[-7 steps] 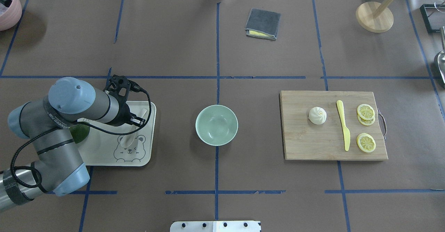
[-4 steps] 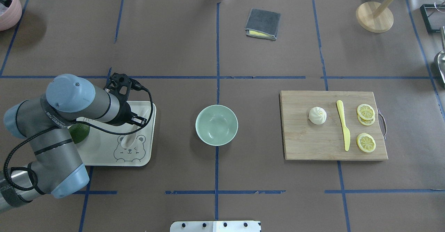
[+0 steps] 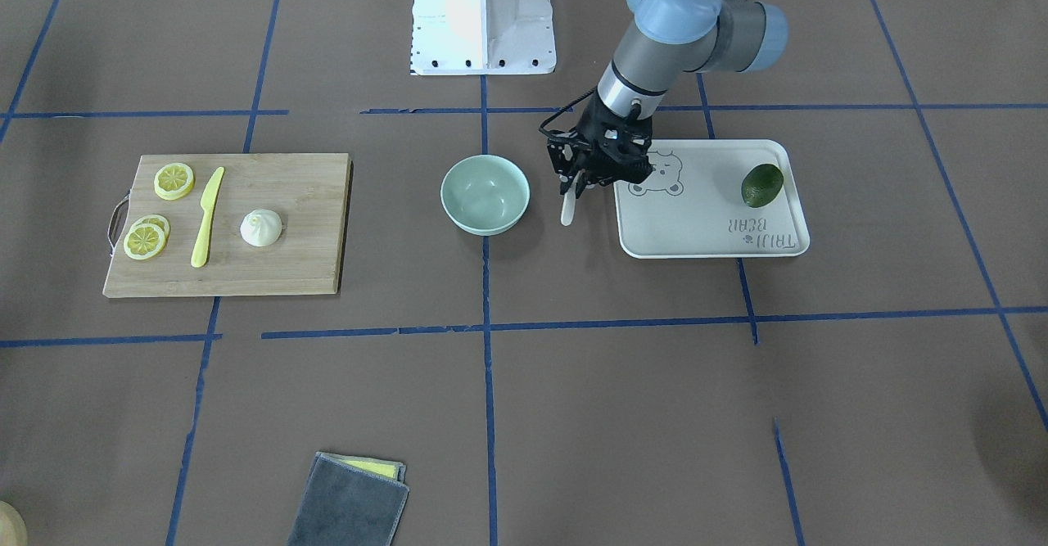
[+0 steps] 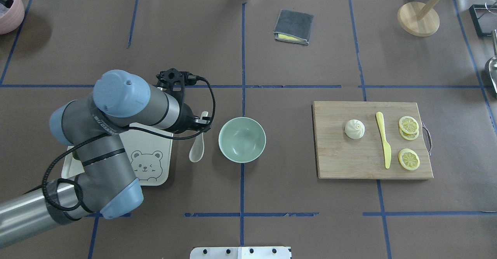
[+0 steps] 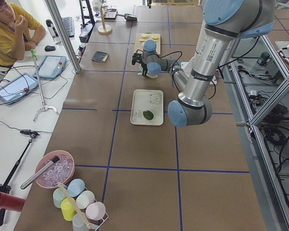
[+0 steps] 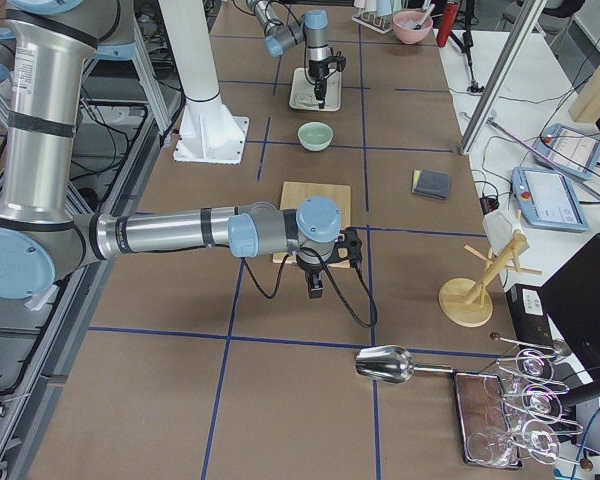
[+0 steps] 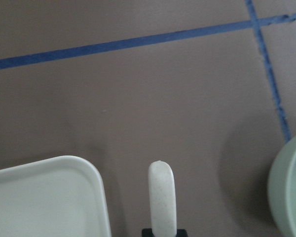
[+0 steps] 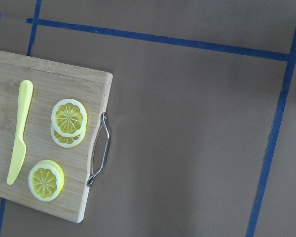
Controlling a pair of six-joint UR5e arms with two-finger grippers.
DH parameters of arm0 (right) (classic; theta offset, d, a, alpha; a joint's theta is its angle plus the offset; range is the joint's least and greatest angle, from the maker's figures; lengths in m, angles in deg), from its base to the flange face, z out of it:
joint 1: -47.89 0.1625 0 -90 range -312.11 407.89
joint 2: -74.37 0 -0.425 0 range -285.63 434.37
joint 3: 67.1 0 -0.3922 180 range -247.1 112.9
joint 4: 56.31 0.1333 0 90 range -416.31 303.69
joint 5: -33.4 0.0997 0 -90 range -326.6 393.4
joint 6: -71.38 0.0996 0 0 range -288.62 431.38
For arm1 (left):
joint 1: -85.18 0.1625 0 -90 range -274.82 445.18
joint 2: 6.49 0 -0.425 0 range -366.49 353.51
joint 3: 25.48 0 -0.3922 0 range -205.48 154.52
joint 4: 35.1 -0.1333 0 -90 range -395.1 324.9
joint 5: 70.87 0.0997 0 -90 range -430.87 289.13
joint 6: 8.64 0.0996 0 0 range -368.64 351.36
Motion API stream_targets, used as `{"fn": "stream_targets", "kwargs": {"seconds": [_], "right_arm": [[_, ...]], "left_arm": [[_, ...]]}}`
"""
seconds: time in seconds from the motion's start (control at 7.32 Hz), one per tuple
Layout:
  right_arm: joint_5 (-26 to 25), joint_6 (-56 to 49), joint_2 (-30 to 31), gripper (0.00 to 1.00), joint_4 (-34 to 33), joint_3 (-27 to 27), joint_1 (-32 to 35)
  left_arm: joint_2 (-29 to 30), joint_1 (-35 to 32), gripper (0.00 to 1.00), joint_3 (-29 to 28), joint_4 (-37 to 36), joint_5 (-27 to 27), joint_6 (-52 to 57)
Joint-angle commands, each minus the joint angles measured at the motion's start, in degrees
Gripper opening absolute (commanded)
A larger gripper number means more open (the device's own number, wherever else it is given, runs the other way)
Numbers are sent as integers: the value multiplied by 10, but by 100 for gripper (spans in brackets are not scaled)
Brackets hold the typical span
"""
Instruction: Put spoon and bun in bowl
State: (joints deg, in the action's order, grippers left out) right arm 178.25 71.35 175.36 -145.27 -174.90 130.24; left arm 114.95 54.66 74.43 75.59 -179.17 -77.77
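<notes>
My left gripper is shut on the off-white spoon and holds it above the table between the tray and the mint-green bowl. In the front view the gripper has the spoon hanging just right of the bowl. The left wrist view shows one end of the spoon and the bowl's rim. The white pleated bun lies on the cutting board. My right gripper shows only in the exterior right view, near the board's handle end; I cannot tell whether it is open or shut.
A cream bear tray with a green fruit lies left of the bowl. The wooden cutting board holds a yellow knife and lemon slices. A grey cloth and a wooden stand lie at the far side.
My left arm has lifted the spoon off the tray and carried it to the right, to just beside the bowl. The bun and bowl have not moved.
</notes>
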Motion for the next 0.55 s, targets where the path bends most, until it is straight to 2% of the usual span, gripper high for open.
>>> {"fn": "stream_targets", "kwargs": {"seconds": [0.0, 0.14, 0.27, 0.41], "right_arm": [[5, -1, 0, 100, 0, 0, 0], [19, -1, 0, 100, 0, 0, 0], [22, 0, 0, 100, -1, 0, 0], [22, 0, 0, 100, -1, 1, 0]], "left_arm": [[77, 30, 0, -48, -2, 64, -159], [77, 46, 0, -51, -2, 113, -209], [78, 51, 0, -50, -3, 139, -223], [75, 51, 0, -52, -2, 140, -224]]}}
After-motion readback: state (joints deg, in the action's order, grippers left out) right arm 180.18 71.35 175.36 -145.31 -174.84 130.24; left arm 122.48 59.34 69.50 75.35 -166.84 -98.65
